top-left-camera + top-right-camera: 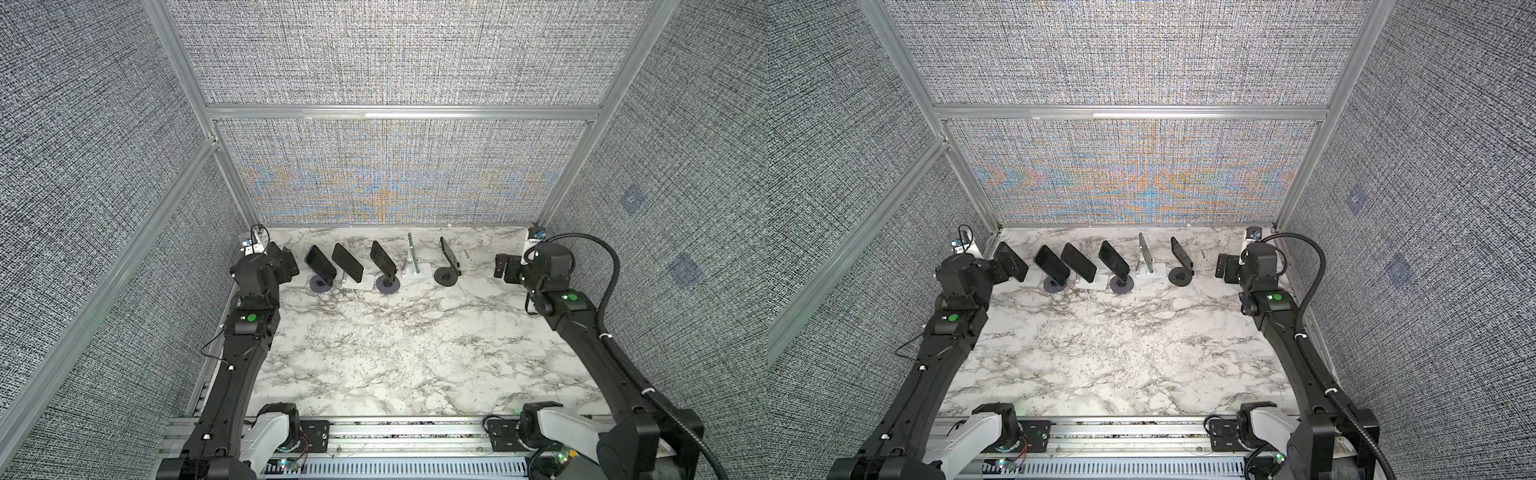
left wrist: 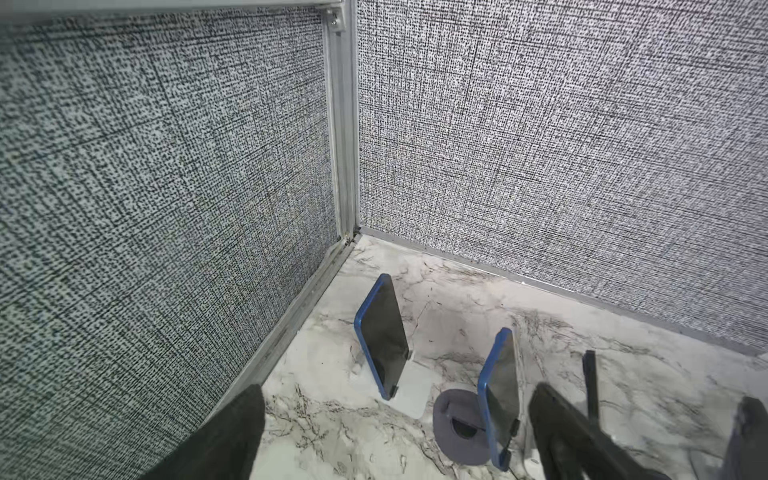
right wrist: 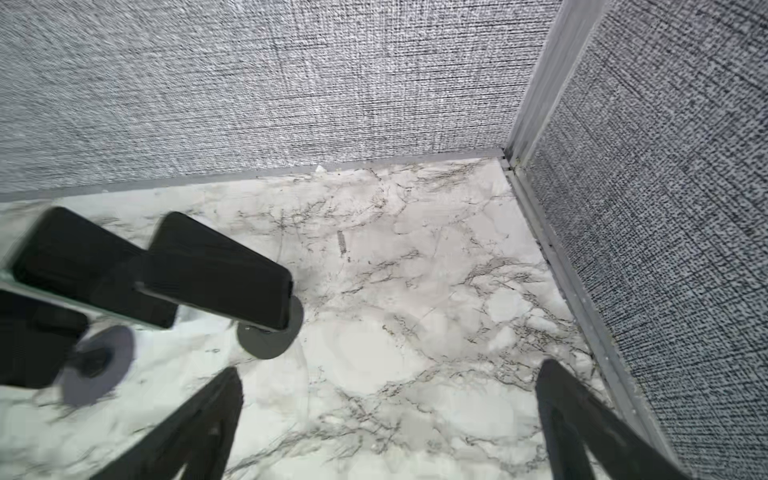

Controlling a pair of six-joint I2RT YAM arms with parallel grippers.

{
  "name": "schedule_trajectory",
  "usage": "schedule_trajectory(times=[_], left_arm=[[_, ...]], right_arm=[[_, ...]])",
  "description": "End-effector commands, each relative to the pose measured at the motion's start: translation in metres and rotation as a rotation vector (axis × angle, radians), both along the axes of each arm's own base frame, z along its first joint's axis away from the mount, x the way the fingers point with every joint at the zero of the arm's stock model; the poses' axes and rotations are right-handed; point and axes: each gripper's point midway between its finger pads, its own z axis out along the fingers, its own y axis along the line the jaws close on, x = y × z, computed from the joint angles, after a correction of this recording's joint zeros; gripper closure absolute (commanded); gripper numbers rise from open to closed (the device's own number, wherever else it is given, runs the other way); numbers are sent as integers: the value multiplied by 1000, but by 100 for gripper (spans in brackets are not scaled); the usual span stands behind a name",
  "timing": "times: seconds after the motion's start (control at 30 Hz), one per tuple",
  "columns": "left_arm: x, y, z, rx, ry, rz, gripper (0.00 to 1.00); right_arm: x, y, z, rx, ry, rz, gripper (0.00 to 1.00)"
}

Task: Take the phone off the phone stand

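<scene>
Black phones (image 1: 347,262) are kept on stands (image 1: 445,276); left gripper (image 2: 397,390) and right gripper (image 3: 390,370) are spread wide, nothing gripped.

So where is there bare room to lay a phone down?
Bare: the wide marble table in front of the row of phones; also a patch between the rightmost stand and the right hand. Crowded: that back row, tightest near the left hand.
</scene>
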Motion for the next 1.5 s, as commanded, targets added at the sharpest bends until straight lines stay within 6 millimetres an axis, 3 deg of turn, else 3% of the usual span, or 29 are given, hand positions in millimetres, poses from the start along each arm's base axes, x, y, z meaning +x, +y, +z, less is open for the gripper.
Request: schedule_trajectory(times=[0.0, 0.23, 0.4, 0.57, 0.77, 1.1, 1.47], left_arm=[[-10, -24, -43, -121, 253, -154, 0], [24, -5, -46, -264, 187, -295, 4], [56, 37, -77, -375, 202, -243, 10], [79, 28, -95, -357, 164, -374, 13], [88, 40, -114, -317, 185, -341, 13], [111, 56, -132, -267, 201, -322, 21], [133, 45, -140, -337, 168, -424, 35]], right_arm=[[-59, 24, -41, 103, 335, 81, 1], [-87, 54, -26, 212, 374, 247, 1], [-96, 76, -13, 291, 397, 365, 2], [-95, 79, -1, 290, 375, 393, 2], [-103, 83, -3, 313, 377, 417, 4], [-103, 78, -14, 310, 386, 382, 5], [-110, 70, -19, 266, 379, 366, 5]])
